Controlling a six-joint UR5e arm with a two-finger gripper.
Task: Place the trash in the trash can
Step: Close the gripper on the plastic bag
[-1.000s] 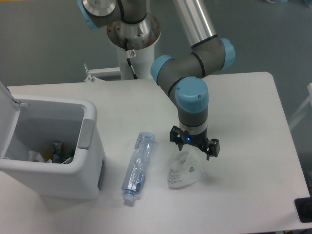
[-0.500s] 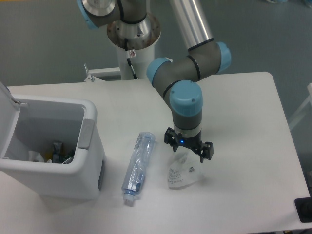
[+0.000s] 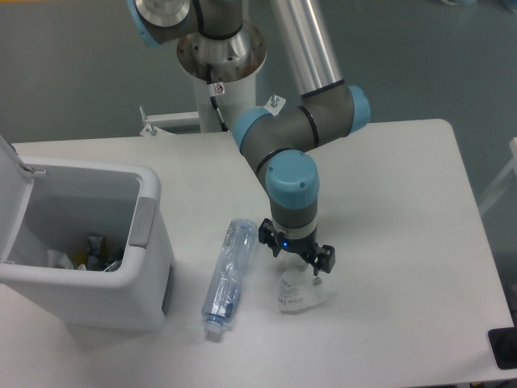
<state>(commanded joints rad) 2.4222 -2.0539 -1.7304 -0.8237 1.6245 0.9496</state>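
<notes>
You can make out dark print on the packet (image 3: 300, 293), but none of it is readable, and the bottle (image 3: 228, 276) shows no label you could read either. The packet lies on the table (image 3: 404, 242) just right of the bottle, with its top edge tucked under the gripper (image 3: 296, 260). The gripper hangs directly over that packet, a small blue light glowing on its wrist; its fingers are visible to you below the wrist housing, and you can tell that they are apart, open above the packet.

The bottle lies on its side, white cap toward the near edge of the table, between the packet and the trash can (image 3: 121, 307). The trash can stands at the left with its lid (image 3: 10, 174) swung up (the lid is cut off by the frame edge). Inside it you can see a few dark and pale scraps, too small to name. A dark object (image 3: 504, 347) at the lower right corner is cropped and cannot be identified.
</notes>
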